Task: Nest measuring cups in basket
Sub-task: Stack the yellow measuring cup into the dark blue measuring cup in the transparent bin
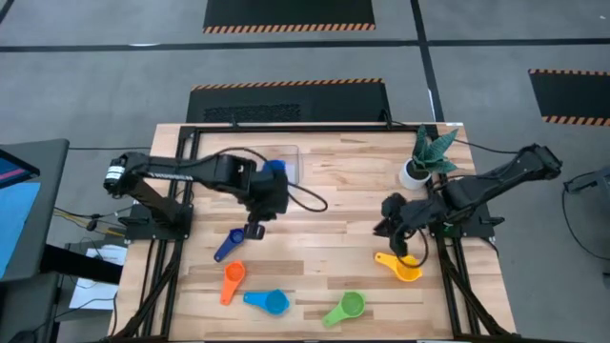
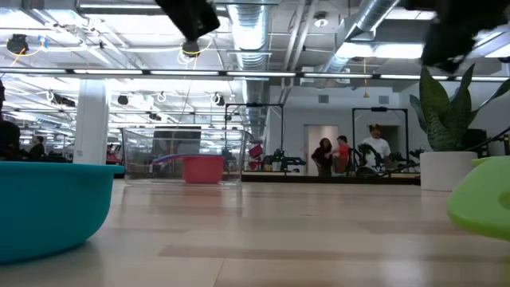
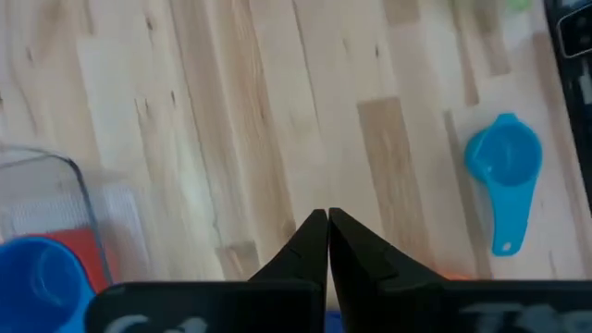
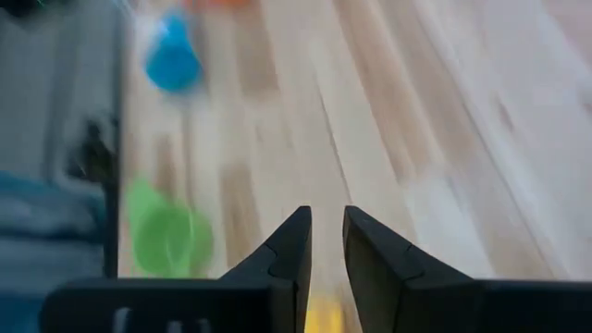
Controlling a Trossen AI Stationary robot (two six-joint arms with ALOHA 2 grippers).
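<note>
1. The clear, see-through plastic rectangular basket (image 1: 274, 162) sits at the far edge of the wooden worktop (image 1: 334, 210); a red measuring cup (image 2: 202, 169) and a blue measuring cup (image 3: 37, 277) lie inside it.
2. The left end effector (image 1: 255, 230) hangs just in front of the basket, its fingers pressed together and holding nothing.
3. A dark blue scoop-shaped measuring cup (image 1: 229, 244) lies just beside that end effector, on its side away from the basket.
4. Farther from the basket lie the orange measuring cup (image 1: 232, 280), the light blue measuring cup (image 1: 268, 301) and the green measuring cup (image 1: 346, 307).
5. The right end effector (image 1: 400, 246), well apart from the basket, hangs with fingers slightly spread over the yellow measuring cup (image 1: 401, 268).
6. A white plant pot (image 1: 414, 173) stands near the right arm.
</note>
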